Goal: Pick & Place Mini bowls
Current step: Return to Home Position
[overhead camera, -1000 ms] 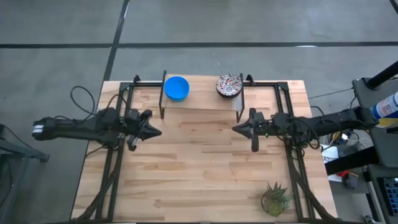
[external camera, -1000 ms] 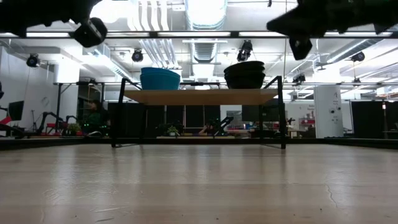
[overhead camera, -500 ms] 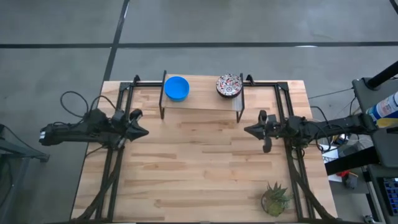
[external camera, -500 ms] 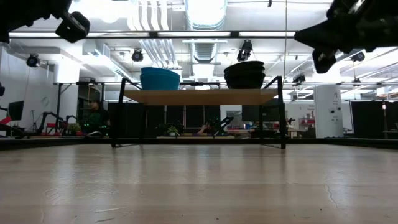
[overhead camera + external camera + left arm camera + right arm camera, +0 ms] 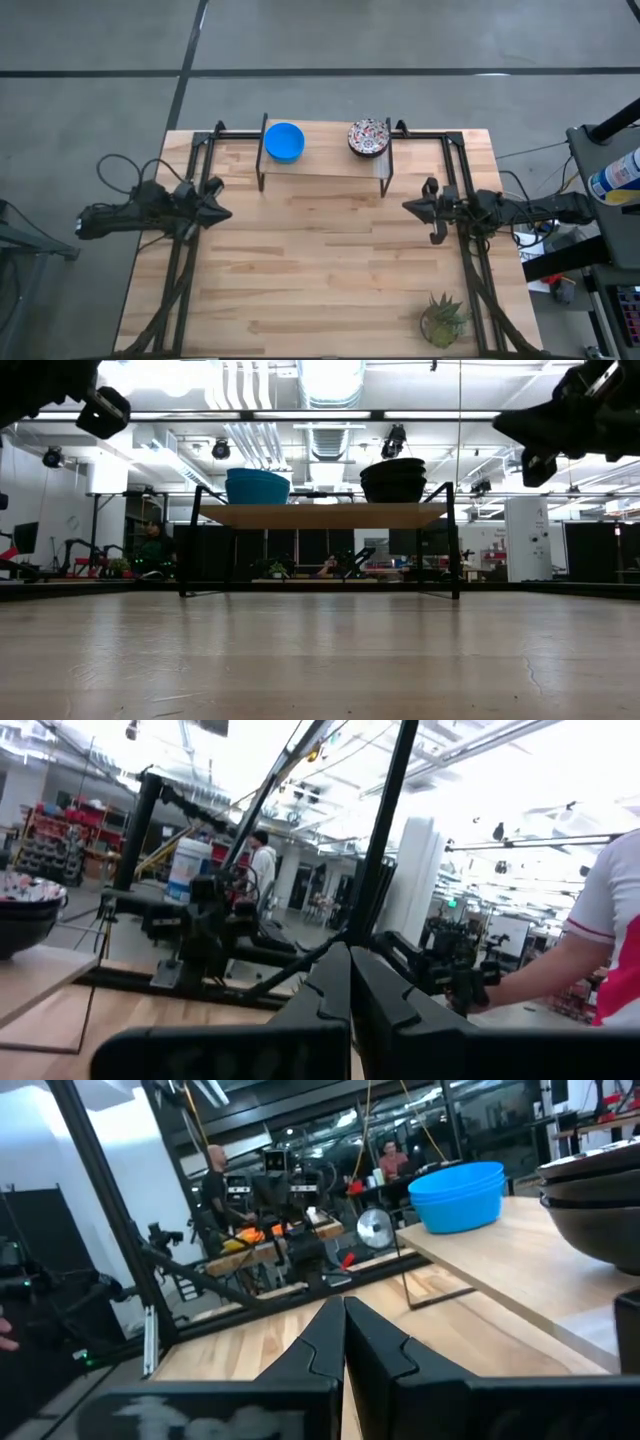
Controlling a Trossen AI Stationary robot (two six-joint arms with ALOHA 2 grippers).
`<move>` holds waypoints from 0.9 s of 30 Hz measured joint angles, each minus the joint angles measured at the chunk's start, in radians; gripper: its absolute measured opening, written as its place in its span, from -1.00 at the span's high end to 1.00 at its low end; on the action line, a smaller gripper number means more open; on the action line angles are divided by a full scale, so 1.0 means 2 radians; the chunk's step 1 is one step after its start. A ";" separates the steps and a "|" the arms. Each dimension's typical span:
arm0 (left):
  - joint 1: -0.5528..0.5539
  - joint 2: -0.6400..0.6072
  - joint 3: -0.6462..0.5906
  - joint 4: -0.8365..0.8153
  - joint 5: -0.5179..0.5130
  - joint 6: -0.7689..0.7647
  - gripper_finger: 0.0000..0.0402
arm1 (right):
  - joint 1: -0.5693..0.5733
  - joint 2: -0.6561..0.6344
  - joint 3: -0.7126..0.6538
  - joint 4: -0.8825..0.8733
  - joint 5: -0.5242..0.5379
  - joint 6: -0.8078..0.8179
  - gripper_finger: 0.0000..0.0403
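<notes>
A stack of plain blue mini bowls (image 5: 284, 142) and a stack of white floral mini bowls (image 5: 368, 137) stand on a small raised wooden shelf (image 5: 322, 163) at the table's far edge. In the low view the blue stack (image 5: 257, 486) and the floral stack (image 5: 393, 480), which looks dark there, rest by their bases on the shelf board (image 5: 322, 514). My left gripper (image 5: 228, 212) hovers shut near the table's left side, and my right gripper (image 5: 407, 207) hovers shut near the right side. Both are well off the bowls. The wrist views show the shut fingers of my left gripper (image 5: 350, 965) and my right gripper (image 5: 345, 1312).
A small potted green plant (image 5: 442, 318) stands at the table's near right corner. Black frame rails (image 5: 183, 262) run along both sides of the table. Bare wood lies between the arms. A person's sleeve (image 5: 612, 910) shows beyond the table in the left wrist view.
Both arms have drawn back from the table's middle, the left gripper toward the left edge and the right gripper toward the right edge. The fingers stayed shut. The bowls have not moved.
</notes>
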 joint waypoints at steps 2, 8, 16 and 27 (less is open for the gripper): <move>0.000 -0.014 -0.005 0.001 0.000 0.001 0.99 | 0.000 -0.017 0.000 -0.020 0.000 -0.002 0.96; 0.000 -0.023 -0.017 -0.009 0.018 0.010 0.99 | 0.000 -0.060 0.000 -0.060 0.010 -0.030 0.96; 0.000 -0.023 -0.038 -0.002 0.017 0.051 0.99 | 0.000 -0.116 0.000 -0.112 0.036 -0.040 0.96; 0.000 -0.023 -0.076 0.054 -0.015 0.146 0.99 | -0.001 -0.104 0.001 -0.163 0.036 -0.056 0.96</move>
